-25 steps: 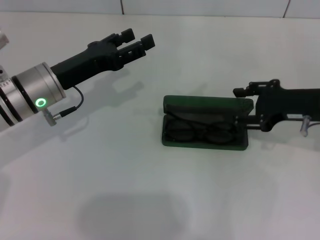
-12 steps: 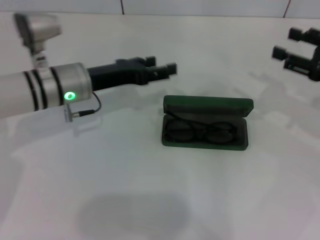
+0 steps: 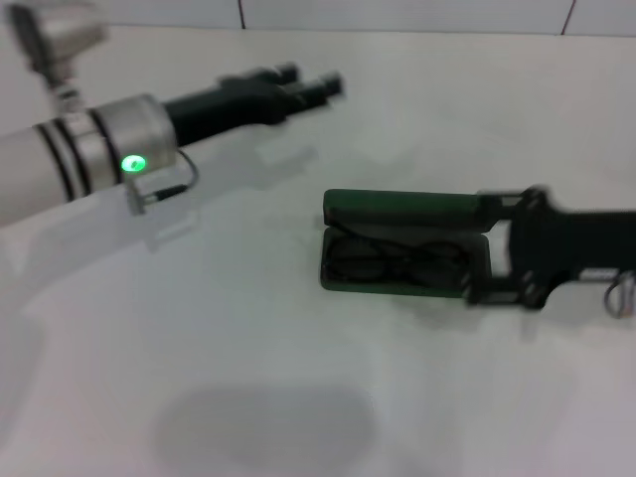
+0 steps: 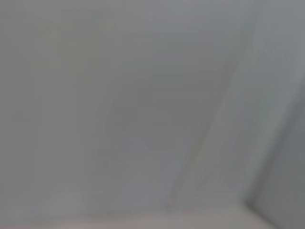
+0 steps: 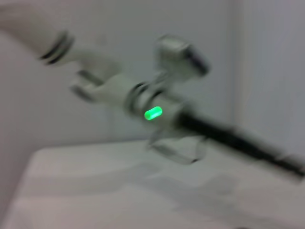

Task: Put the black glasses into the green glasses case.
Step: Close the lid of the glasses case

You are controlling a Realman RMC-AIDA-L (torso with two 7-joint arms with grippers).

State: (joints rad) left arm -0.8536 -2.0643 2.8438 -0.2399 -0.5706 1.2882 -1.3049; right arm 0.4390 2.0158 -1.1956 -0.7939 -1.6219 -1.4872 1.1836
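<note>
The black glasses, light, thin-framed and fragile, lie inside the open green glasses case on the counter; right hand at its end, grip indiscernible.

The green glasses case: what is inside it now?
The black glasses lie inside the open green glasses case. The right gripper covers the case's right end, hiding that part.

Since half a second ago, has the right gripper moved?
Yes. The right gripper rose and is now at the right end of the case, which stayed put.
</note>
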